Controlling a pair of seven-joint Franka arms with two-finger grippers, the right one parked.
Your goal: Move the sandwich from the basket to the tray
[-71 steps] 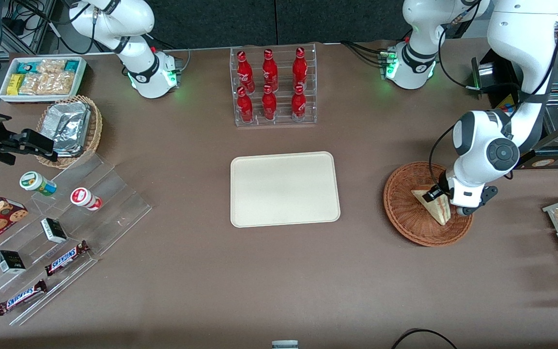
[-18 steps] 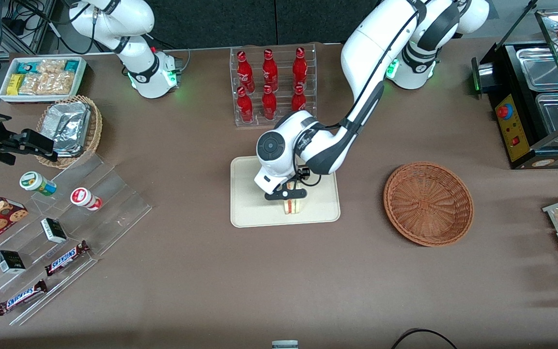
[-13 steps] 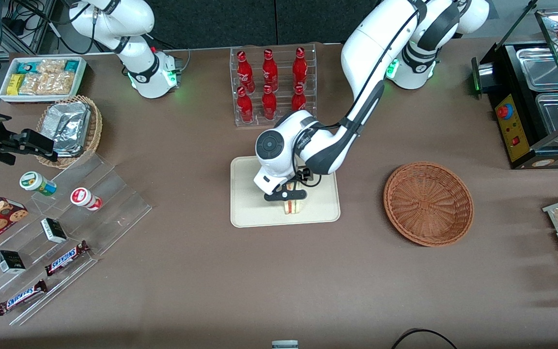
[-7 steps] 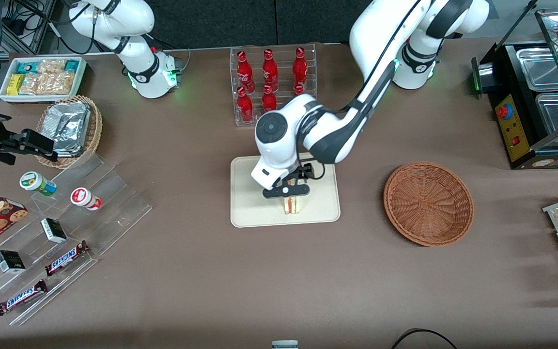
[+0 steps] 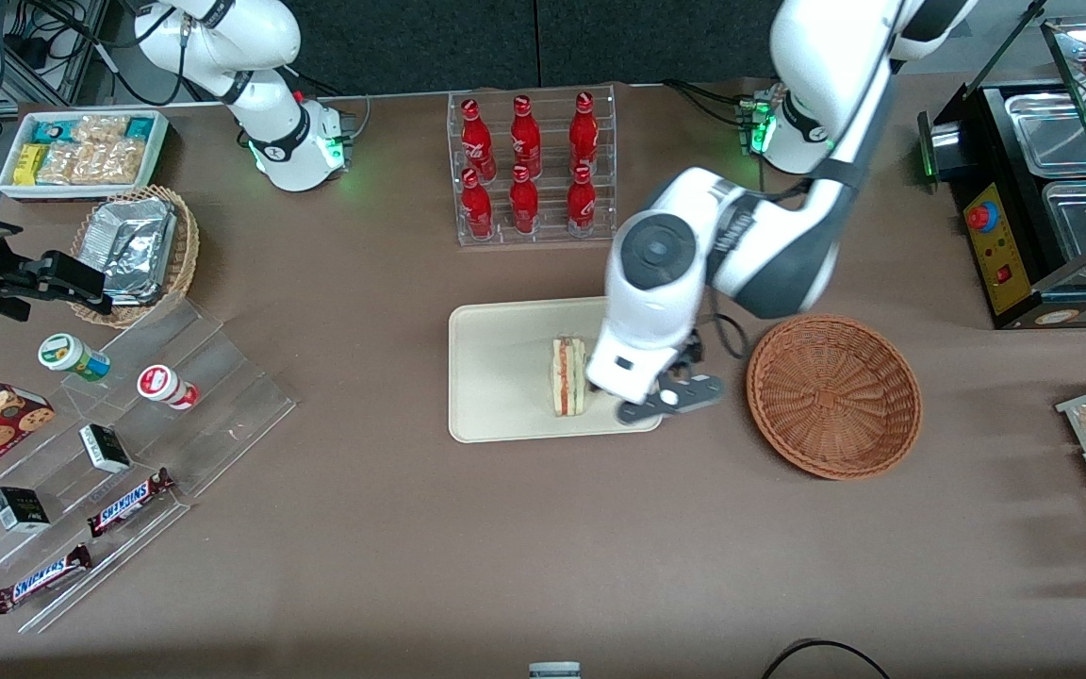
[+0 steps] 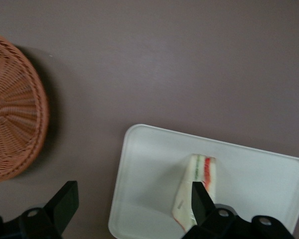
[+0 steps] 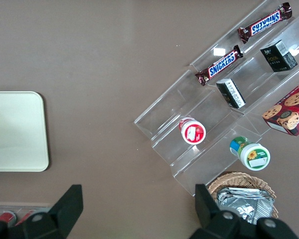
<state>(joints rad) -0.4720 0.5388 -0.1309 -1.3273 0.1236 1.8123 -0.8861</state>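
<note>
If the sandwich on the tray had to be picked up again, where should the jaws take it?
Across the two flat bread faces, coming from above. The sandwich stands on edge on the tray, filling stripes facing up, so the bread faces are exposed sideways. The gripper, jaws open, hangs over the tray's edge nearest the basket.

the left arm bends down, its gripper (image 5: 670, 401) hanging spread wide and holding nothing.
</note>
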